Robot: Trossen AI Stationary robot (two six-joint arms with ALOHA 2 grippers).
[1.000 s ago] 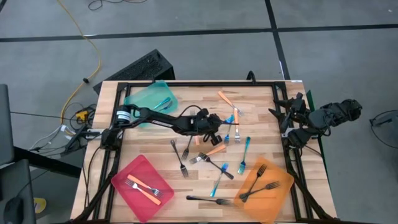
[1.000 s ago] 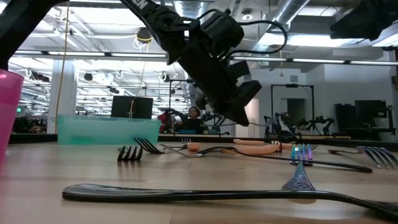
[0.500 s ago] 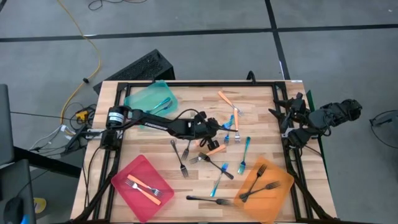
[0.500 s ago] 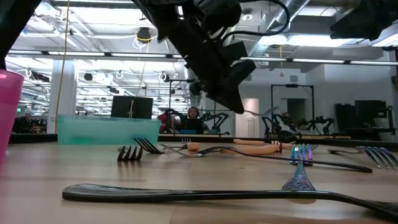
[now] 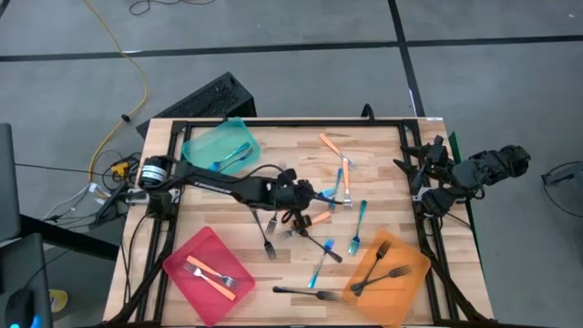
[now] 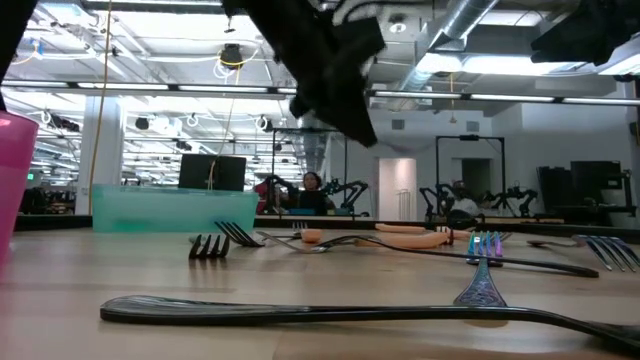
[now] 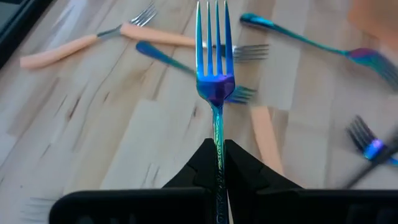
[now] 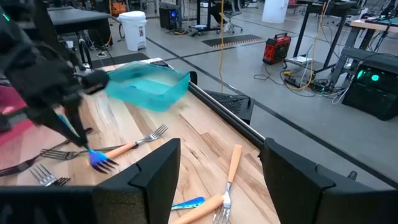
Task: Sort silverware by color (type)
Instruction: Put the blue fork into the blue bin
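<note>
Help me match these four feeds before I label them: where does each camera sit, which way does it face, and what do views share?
High view: above the table, looking straight down; both arms show.
Low view: at tabletop height, looking level across into the room; a dark arm overhead.
Left wrist view: on the left arm, looking past the left gripper, shut on a blue fork.
Right wrist view: on the right arm at the table's edge, past the open right gripper.
Shared: the right wrist and high views both show the teal tray.

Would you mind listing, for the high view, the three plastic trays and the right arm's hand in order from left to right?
Red tray → teal tray → orange tray → right hand, parked at the table's right edge.
</note>
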